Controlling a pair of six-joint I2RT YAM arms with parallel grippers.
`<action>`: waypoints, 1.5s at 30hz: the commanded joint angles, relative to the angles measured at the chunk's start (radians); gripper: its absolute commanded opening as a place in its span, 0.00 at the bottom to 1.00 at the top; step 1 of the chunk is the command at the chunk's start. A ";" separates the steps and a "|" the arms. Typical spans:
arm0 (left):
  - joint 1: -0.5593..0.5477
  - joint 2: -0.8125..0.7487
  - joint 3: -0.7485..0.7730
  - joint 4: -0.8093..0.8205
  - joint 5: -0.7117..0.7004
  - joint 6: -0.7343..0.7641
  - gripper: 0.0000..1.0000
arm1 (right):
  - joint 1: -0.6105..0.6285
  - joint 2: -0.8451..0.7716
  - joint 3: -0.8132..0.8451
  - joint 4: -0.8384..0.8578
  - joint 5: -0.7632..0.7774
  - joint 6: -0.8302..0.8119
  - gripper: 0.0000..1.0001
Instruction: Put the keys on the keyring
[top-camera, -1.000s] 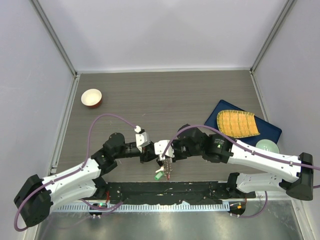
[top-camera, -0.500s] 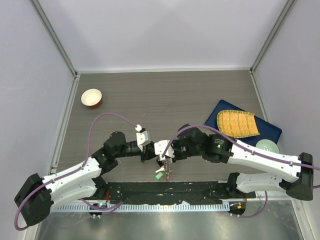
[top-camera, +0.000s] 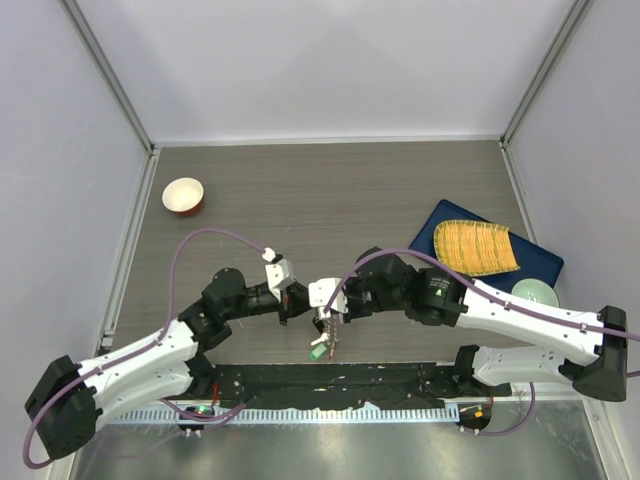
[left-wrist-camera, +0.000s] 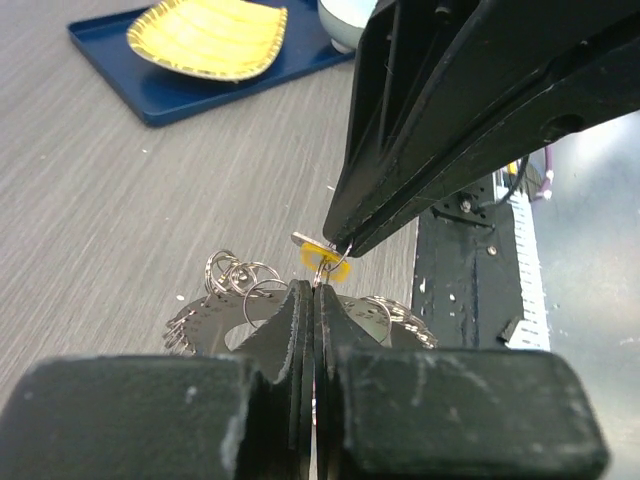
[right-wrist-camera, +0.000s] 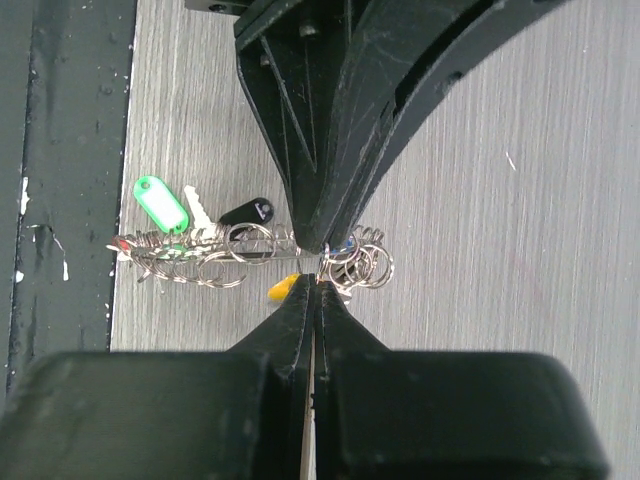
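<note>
The keyring (left-wrist-camera: 215, 322) is a flat grey toothed plate hung with several small split rings. It is held above the table near the front edge; the right wrist view shows it edge-on (right-wrist-camera: 215, 247). My left gripper (left-wrist-camera: 314, 288) is shut on its rim, and it also shows in the top view (top-camera: 297, 305). My right gripper (right-wrist-camera: 316, 283) is shut on the small ring of a yellow-tagged key (left-wrist-camera: 320, 258), right against the keyring. A green tag (right-wrist-camera: 160, 205), a silver key (right-wrist-camera: 200, 212) and a black tag (right-wrist-camera: 245, 212) hang on the keyring.
A red-and-white bowl (top-camera: 183, 195) stands at the far left. A blue tray (top-camera: 535, 262) with a yellow woven plate (top-camera: 475, 247) lies at the right, with a pale green bowl (top-camera: 535, 293) beside it. A black rail (top-camera: 330, 385) runs along the near edge.
My left arm has shifted slightly to the left. My left gripper has just closed and my right one stays shut, meeting at the keyring in the same spot.
</note>
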 joint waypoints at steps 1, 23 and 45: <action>0.004 -0.086 -0.031 0.175 -0.162 -0.092 0.00 | 0.006 -0.038 0.012 0.023 0.004 0.025 0.01; 0.002 -0.151 -0.143 0.505 -0.288 -0.261 0.00 | 0.009 -0.033 -0.106 0.239 -0.056 0.093 0.01; 0.004 -0.184 -0.114 0.164 -0.179 -0.054 0.38 | 0.011 -0.035 0.020 0.071 0.005 -0.005 0.01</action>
